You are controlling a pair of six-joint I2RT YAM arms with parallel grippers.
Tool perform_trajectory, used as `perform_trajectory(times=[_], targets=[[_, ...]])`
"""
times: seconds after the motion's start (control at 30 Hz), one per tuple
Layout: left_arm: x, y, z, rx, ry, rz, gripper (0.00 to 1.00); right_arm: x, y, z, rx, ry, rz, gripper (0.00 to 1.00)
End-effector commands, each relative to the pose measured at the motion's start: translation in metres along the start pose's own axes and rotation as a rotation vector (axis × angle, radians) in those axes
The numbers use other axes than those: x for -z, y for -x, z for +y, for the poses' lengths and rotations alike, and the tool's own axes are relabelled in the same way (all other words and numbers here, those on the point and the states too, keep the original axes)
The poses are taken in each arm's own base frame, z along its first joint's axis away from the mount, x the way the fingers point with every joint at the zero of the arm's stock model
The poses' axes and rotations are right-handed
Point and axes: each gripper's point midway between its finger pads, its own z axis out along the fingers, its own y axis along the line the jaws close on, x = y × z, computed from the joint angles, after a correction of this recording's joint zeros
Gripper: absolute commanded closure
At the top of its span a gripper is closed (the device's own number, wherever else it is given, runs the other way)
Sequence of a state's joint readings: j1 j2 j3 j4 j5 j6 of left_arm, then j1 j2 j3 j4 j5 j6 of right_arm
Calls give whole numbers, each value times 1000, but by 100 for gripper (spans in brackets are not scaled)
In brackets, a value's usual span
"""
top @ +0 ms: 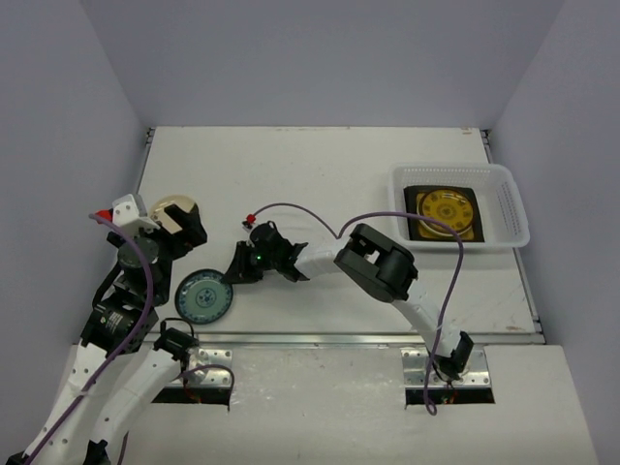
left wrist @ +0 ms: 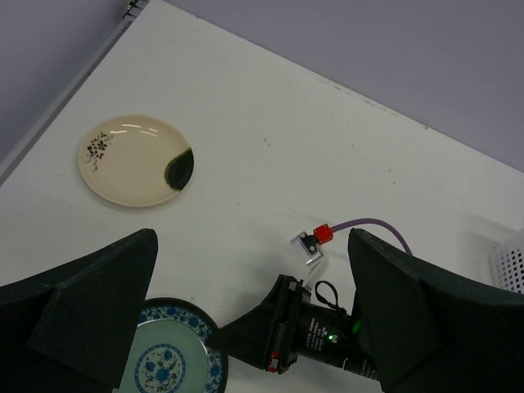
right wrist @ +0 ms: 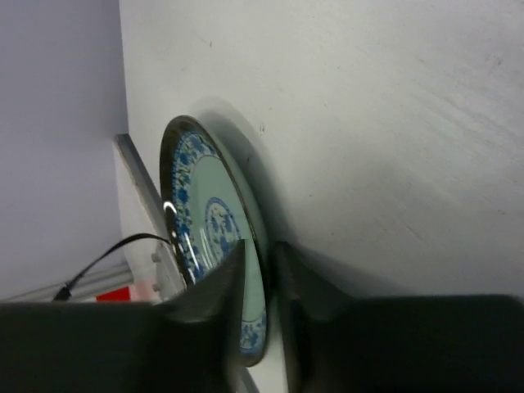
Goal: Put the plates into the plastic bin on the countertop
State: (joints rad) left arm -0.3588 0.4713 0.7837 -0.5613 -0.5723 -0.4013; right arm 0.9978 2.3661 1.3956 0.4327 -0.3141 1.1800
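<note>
— Right wrist view: what is the right end effector (right wrist: pixel 259 254) doing?

— It is narrowed onto the rim of the small round blue-patterned ceramic plate (right wrist: pixel 205 229), with one finger on each side of the edge. It looks like a pinch grip. The plate is not clear of the surface.

— Where does that plate sit?

— Close to the front edge of the matte off-white bench (top: pixel 320 174), toward the front left corner. The right arm is stretched across to reach it.

— And the target?

— The white slotted plastic bin (top: pixel 455 170) stands by the right edge, near the back right corner. It holds a dark-rimmed square plate with an amber centre (top: pixel 415 221) and a patterned amber round plate (top: pixel 446 211) on top. From the pinched plate the bin lies well to the right and somewhat back, so I judge the carry must cross most of the bench.

— The other arm?

— The left end effector (left wrist: pixel 252 237) is spread wide and holds nothing, near the left edge by the cream round plate (left wrist: pixel 131 160). The right arm's base is the one nearer the bin.
</note>
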Motion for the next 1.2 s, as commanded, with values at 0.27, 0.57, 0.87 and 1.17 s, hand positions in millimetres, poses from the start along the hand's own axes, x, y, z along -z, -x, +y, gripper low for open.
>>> perform_trajectory(times=[0.27, 0.57, 0.87, 1.17], targets=[[-3, 7, -7, 9, -22, -16, 0, 72, 19, 23, 77, -19, -58, 100], [-4, 4, -12, 1, -42, -3, 0, 302, 168, -48, -35, -199, -563, 100], [-4, 3, -15, -3, -61, 3, 0, 592, 172, -225, -535, -517, -1179, 100], [-9, -3, -19, -19, -71, 29, 0, 610, 150, -250, -577, -649, -1199, 100]])
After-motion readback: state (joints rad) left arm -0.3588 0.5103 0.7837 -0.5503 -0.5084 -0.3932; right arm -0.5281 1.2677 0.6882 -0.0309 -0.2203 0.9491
